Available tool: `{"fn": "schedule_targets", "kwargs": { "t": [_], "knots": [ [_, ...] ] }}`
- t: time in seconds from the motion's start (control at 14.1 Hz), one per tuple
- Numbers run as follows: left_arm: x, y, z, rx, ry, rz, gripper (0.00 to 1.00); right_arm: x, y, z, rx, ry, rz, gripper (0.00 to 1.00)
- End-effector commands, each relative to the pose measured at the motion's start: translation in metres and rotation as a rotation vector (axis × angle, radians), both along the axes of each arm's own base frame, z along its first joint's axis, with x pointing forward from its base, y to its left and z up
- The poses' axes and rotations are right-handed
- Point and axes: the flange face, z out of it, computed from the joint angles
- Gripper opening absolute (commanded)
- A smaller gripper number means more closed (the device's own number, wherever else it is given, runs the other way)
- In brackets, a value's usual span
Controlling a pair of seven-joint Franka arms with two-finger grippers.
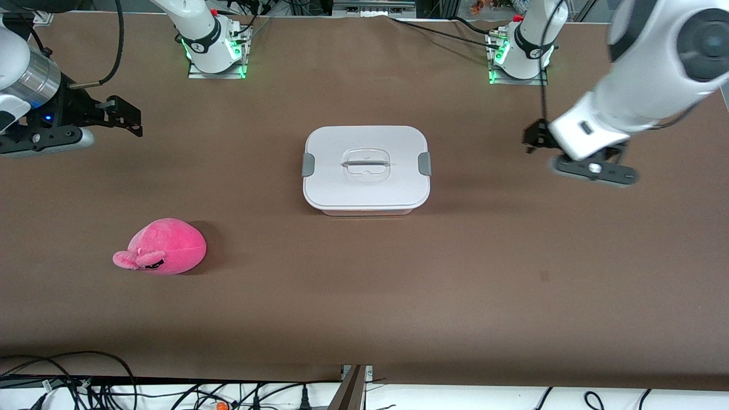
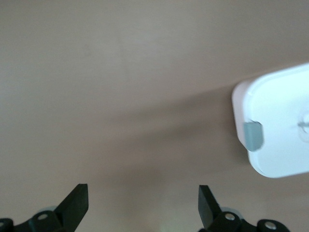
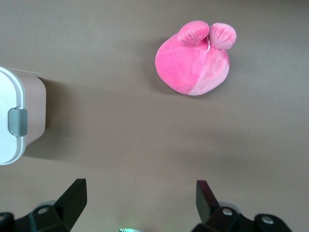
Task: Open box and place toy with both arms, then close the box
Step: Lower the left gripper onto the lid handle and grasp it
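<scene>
Left hand (image 2: 142, 205) and right hand (image 3: 140, 203) spread, empty above tabletop (image 1: 364, 296); box (image 1: 366, 169) lidded, toy (image 1: 162, 247) outside: nothing begun.

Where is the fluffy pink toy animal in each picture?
Front view: the small bright pink plush toy animal lies on the brown table, nearer the camera than the pale pink plastic box with a white lid, toward the right arm's end.
Left wrist view: not in it.
Right wrist view: it lies ahead of the open right claw.
Shared landmark: the box's grey side clip, seen in all three views.
</scene>
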Motion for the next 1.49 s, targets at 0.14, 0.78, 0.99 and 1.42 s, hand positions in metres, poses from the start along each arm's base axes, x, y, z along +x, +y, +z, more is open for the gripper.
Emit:
{"fn": "schedule_targets", "kwargs": {
  "t": [0.14, 0.78, 0.99, 1.42],
  "knots": [
    [-0.045, -0.151, -0.037, -0.024, 0.063, -0.388, 1.0, 0.001, 0.003, 0.003, -0.002, 0.002, -0.01, 1.0],
    [-0.071, -0.279, -0.13, -0.099, -0.036, -0.817, 1.0, 0.005, 0.014, -0.01, -0.013, 0.019, 0.011, 1.0],
    [-0.066, -0.299, -0.154, -0.107, -0.13, -1.01, 1.0, 0.007, 0.013, -0.012, -0.019, 0.018, 0.011, 1.0],
    [-0.068, -0.318, -0.184, -0.124, -0.164, -1.087, 1.0, 0.009, 0.008, -0.011, -0.008, 0.011, -0.002, 1.0]
  ]
}}
